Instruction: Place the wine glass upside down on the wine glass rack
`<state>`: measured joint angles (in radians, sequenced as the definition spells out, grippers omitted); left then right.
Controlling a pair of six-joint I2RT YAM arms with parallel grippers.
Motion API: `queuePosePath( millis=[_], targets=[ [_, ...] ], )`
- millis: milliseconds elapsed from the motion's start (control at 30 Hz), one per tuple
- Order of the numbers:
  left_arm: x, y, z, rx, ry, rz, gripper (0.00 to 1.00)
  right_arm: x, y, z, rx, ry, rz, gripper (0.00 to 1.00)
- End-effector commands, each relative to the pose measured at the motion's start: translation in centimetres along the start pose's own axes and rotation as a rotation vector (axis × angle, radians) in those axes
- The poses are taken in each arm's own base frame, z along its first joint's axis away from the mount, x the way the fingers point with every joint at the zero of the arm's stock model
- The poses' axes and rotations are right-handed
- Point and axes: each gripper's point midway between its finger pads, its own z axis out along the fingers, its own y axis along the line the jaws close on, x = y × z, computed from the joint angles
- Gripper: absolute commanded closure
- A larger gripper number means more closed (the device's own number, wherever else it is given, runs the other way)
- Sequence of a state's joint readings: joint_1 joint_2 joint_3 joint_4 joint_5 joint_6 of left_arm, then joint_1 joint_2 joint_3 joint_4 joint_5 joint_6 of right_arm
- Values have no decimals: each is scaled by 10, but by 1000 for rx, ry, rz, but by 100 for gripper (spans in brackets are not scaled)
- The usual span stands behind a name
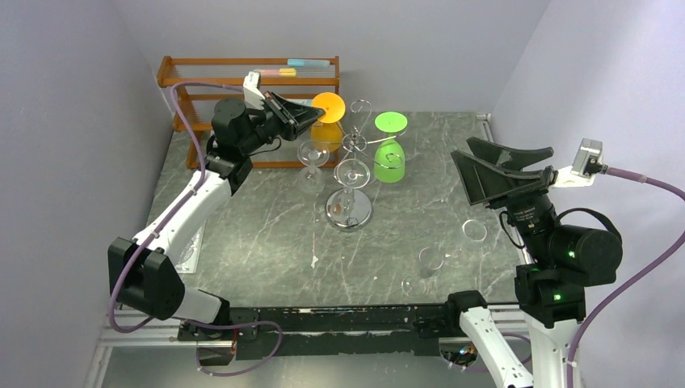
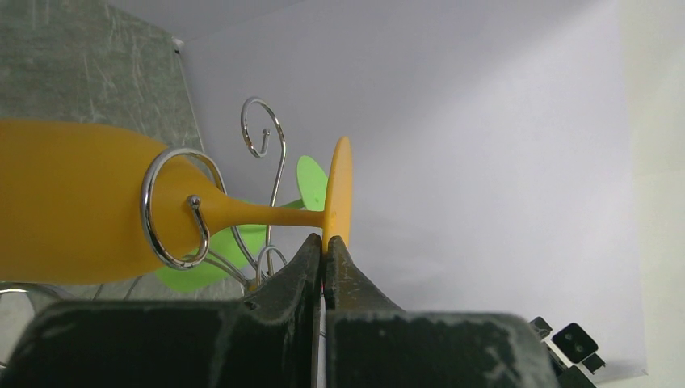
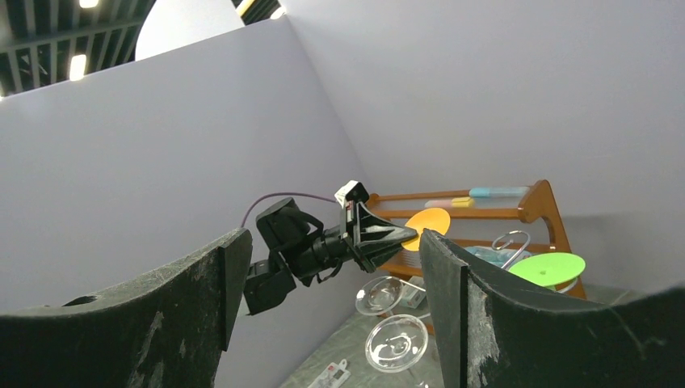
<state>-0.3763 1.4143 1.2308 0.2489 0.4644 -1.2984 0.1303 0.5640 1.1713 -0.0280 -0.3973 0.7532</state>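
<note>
Two hands: the left hand (image 1: pixel 321 114) and the right hand (image 1: pixel 467 153). Two racks: one chrome wine glass rack (image 1: pixel 350 212) just past the left hand's tips, one wooden shelf rack (image 1: pixel 202 81) behind that hand. Two coloured glasses: an orange wine glass (image 2: pixel 73 202) at the left hand's tips, a green glass (image 1: pixel 390 162) beyond it. Two clear ones hang too: a clear glass (image 1: pixel 313 162) near the left hand's tips, a second clear glass (image 1: pixel 349 173) beside it. On the bench (image 1: pixel 266 218) below the right hand, two clear glasses standing upright.
</note>
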Motion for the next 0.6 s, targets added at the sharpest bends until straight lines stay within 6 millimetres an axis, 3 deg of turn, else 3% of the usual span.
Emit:
queuePosePath(
  millis=[0,567],
  targets=[
    [-19,-47,-1,133,-54,67,95,-3,6,-2,-19,-2,-19,20],
    [-31,-28,13,70,-67,126,95,-5,6,-4,-8,-7,-35,20]
  ],
)
